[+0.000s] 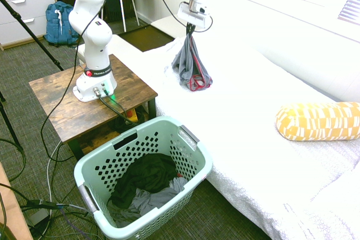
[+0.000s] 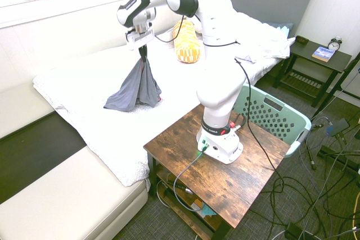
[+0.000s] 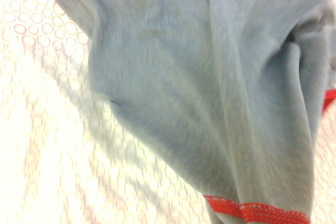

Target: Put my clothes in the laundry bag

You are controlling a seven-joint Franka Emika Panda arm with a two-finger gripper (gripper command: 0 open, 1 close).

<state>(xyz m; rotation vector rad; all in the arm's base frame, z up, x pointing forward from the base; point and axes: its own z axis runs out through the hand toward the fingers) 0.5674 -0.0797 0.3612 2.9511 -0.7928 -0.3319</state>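
Nearest the first exterior camera, the mint-green laundry basket (image 1: 191, 161) is sitting on the floor against the near edge of the bed (image 1: 253, 133), just right of the wooden table (image 1: 62, 105). I am seeing a black garment (image 1: 147, 173) and a plain grey cloth (image 1: 152, 199) already lying inside it. Farther back, my gripper (image 1: 192, 28) is pointing almost straight down over the bed with its fingers clamped on the top of the grey garment with red trim (image 1: 190, 64). That garment is hanging from the fingers in a gathered cone, and its lower hem looks to be just at the white bedcover, well apart from the basket. On the right, a yellow patterned pillow (image 1: 318, 121) is lying on the bed.
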